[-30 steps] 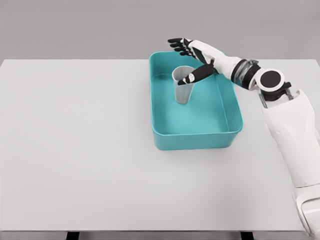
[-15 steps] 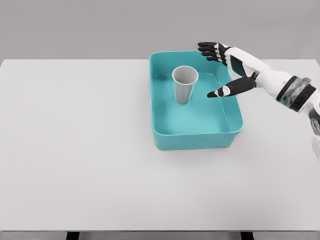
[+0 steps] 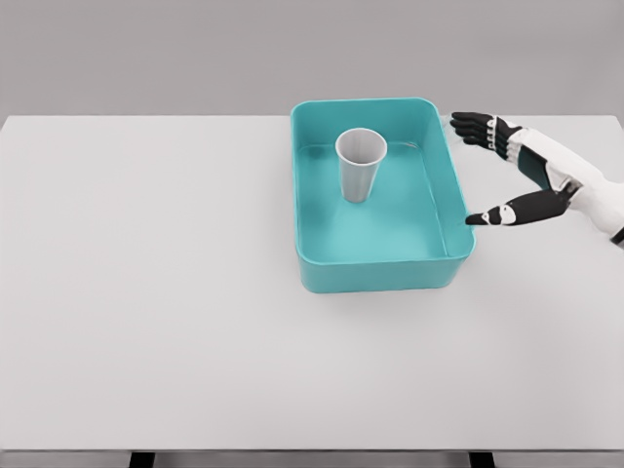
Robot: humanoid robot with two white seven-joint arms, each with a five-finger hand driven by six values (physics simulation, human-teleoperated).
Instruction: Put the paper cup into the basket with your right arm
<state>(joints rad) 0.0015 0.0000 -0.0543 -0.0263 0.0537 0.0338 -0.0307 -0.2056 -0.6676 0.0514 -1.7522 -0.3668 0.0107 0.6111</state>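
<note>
So my right hand has let go and pulled back out past the right wall of the basket, fingers spread and holding nothing, where a second ago it was still over the tub next to the cup. That leaves the paper cup standing upright on its own inside the basket toward the back, so I'd call the job basically done. Cup's a thin grey tapered thing, basket's a smooth teal rounded-corner plastic tub, counter is plain matte white.
</note>
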